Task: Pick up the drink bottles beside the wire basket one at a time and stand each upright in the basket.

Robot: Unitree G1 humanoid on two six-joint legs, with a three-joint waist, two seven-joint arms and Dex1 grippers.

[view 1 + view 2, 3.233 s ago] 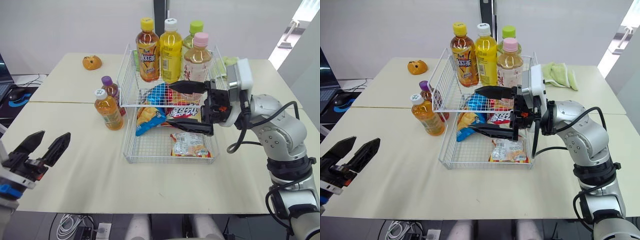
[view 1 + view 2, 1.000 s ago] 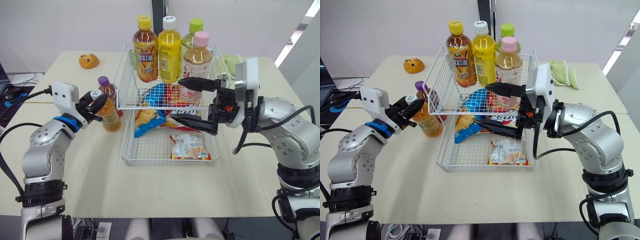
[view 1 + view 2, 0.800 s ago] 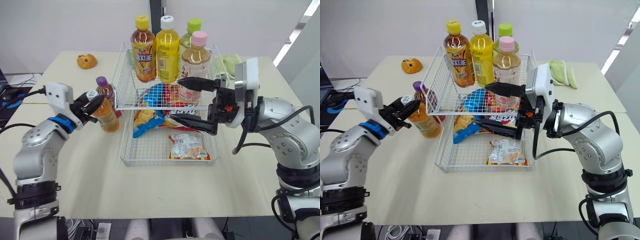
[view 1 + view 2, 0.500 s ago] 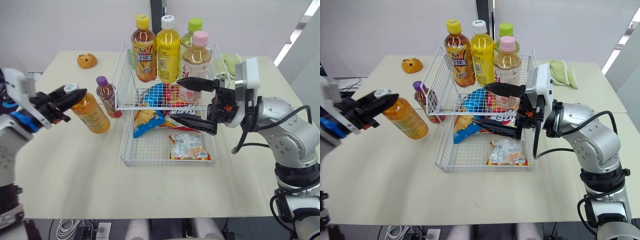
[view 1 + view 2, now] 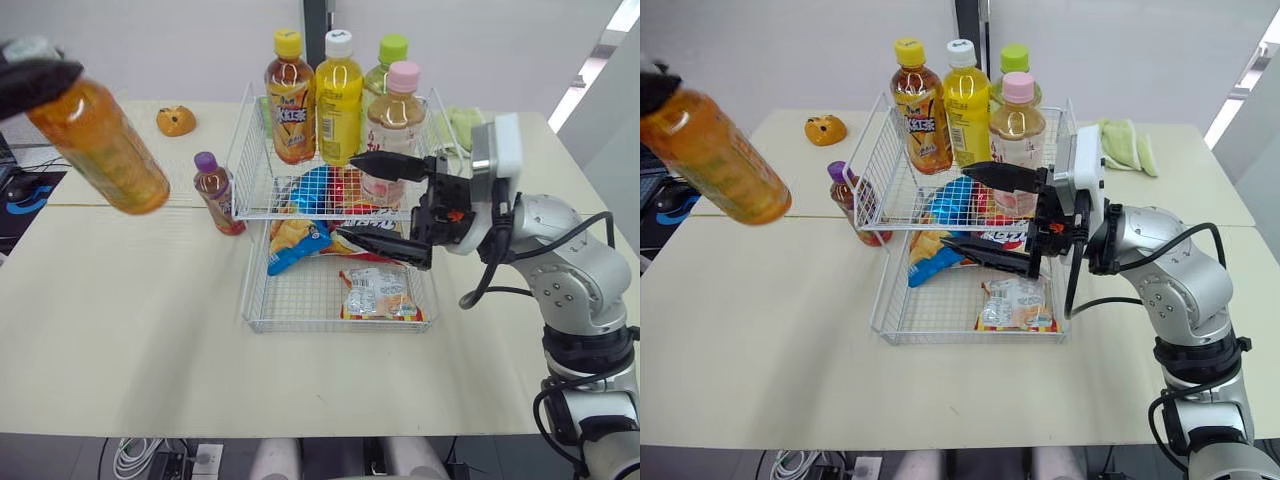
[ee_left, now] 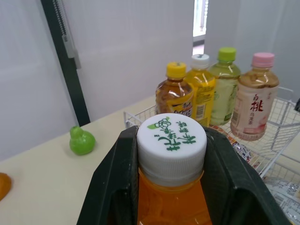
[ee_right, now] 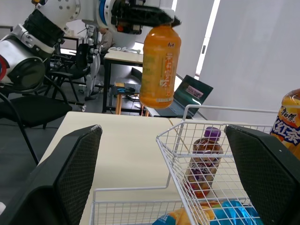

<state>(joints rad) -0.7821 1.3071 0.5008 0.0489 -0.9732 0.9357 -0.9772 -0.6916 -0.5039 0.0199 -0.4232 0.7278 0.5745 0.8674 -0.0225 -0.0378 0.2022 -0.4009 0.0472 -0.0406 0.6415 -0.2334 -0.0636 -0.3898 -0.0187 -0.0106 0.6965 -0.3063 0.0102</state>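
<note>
Bottle of orange drink [image 5: 98, 145] hangs high off the worktop [image 5: 150, 330], out at ten o'clock from the wire basket [image 5: 335, 328] and well apart from it. It is about upright, with its white cap up. The left pincer [image 6: 171, 138] pinches it at the neck, one black finger on each side of the cap.

A purple-capped bottle [image 5: 218, 195] stands upright on the worktop just beside the basket's wall, at nine o'clock. Four bottles stand upright on the basket's upper shelf: a yellow-capped tea bottle [image 5: 291, 95], a white-capped yellow bottle [image 5: 339, 100], a green-capped bottle [image 5: 385, 70] and a pink-capped bottle [image 5: 392, 115]. Snack packets [image 5: 378, 293] lie in the lower tier.

The right pincer [image 5: 345, 196] reaches in from three o'clock, its fingers spread wide and gripping nothing, one finger at the level of the upper shelf and the other over the lower tier.

Farther out, a small orange object [image 5: 175, 120] lies at eleven o'clock and a green cloth [image 5: 460, 125] at one o'clock.
</note>
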